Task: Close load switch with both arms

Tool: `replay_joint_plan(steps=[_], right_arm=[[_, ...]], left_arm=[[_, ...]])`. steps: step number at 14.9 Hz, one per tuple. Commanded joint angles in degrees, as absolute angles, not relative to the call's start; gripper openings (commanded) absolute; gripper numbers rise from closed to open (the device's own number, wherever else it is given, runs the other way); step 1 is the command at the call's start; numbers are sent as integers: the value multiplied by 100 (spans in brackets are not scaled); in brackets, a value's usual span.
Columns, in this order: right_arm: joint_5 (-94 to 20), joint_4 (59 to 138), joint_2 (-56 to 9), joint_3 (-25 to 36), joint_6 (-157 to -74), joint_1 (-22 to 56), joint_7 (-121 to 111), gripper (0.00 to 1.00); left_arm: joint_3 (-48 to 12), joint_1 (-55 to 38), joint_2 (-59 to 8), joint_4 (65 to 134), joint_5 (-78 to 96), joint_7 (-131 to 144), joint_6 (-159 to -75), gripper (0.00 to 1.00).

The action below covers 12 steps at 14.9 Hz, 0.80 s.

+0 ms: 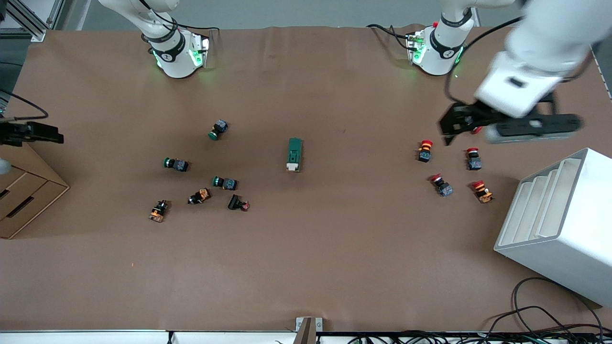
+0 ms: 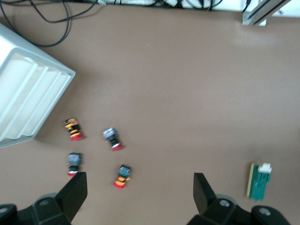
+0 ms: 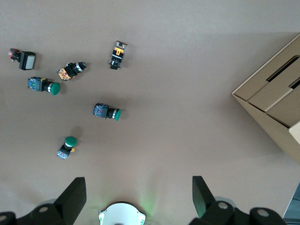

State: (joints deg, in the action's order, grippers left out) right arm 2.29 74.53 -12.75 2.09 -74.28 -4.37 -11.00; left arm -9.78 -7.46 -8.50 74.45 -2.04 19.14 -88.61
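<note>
Load switch: you find the load switch (image 1: pixel 294 154) lying flat near the middle of the bench (image 1: pixel 306 267), its cream toggle end (image 1: pixel 292 166) toward the front camera, well apart from everything else.
Handling: you should expect a small, light, rigid plastic block; it looks smooth, so it will likely slide on the paper if you push one end without bracing the other.
Where to take hold: pinch the long green flanks with one claw to steady the body, and keep the cream toggle free for the other claw to press; this is a judgement from its shape.
Left claw: your left claw (image 1: pixel 452 125) hangs spread wide and empty over the red push-buttons (image 1: pixel 425 150) at the left arm's end of the bench; the left wrist view shows both fingers (image 2: pixel 202 190) apart.
Right claw: your right claw (image 3: pixel 136 197) is spread and empty too, over the bench by its own base; that arm is moving.
Surface: brown paper, flat, with faint creases, little grip.
Room: green push-buttons (image 1: pixel 219 129) lie toward the right arm's end, a white rack (image 1: pixel 559 215) and a cardboard box (image 1: pixel 24 191) sit at the edges; around the switch you have open space for both arms.
</note>
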Motion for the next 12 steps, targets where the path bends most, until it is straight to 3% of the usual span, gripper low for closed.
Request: replay_joint_plan(steps=[1, 3, 7, 12], right_arm=[[114, 7795, -827, 132, -7427, -545, -1187, 100], [114, 7849, -660, 123, -7392, -510, -1117, 100], [-9, 8103, -405, 158, -7400, -405, -853, 100], [-18, 8244, -185, 562, -7409, -18, -739, 100]], left_arm=[[-345, -712, -589, 7629, 140, 944, -8448, 100], [-281, -406, -467, 7699, 149, 311, -8184, 100], [-281, -211, 201, 8577, 149, 140, -8227, 100], [-343, -237, 422, 8762, 149, 508, -8209, 100]])
